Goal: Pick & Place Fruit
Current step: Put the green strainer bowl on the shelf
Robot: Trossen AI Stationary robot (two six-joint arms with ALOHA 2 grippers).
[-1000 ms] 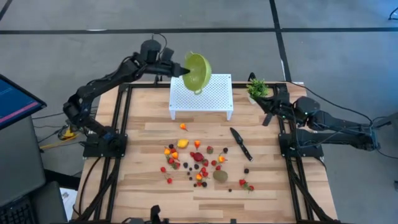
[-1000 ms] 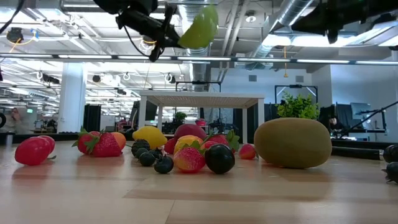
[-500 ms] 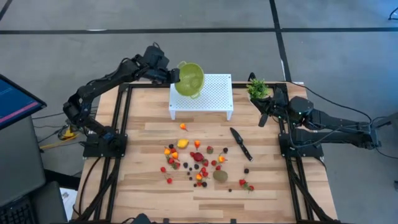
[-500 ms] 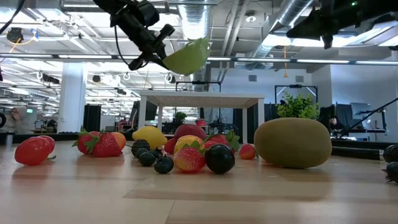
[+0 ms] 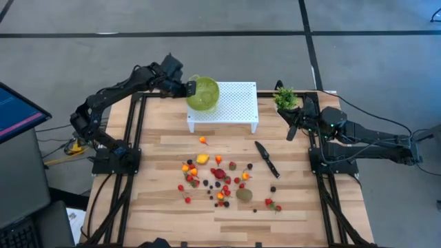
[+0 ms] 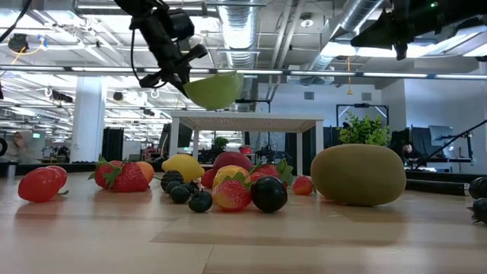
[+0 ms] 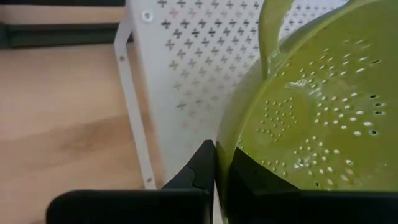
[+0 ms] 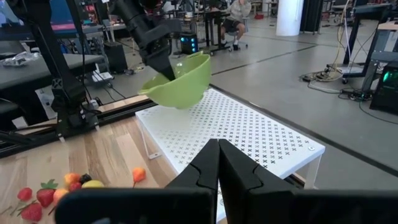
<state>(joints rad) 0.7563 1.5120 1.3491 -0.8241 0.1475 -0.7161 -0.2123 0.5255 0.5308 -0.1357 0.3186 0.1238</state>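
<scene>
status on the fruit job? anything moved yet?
Done: nothing placed. All the fruit lies loose on the table, beside the knife. In hand: the left gripper is shut on the rim of the green colander, held in the air over the white rack's corner. The right gripper is shut and empty by the plant. Left: set the colander down, then every fruit.

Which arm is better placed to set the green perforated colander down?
Left. The left gripper is shut on the green perforated plastic colander, holding it just above the white perforated metal stand. The right gripper is shut, empty, beside the table's right edge.
</scene>
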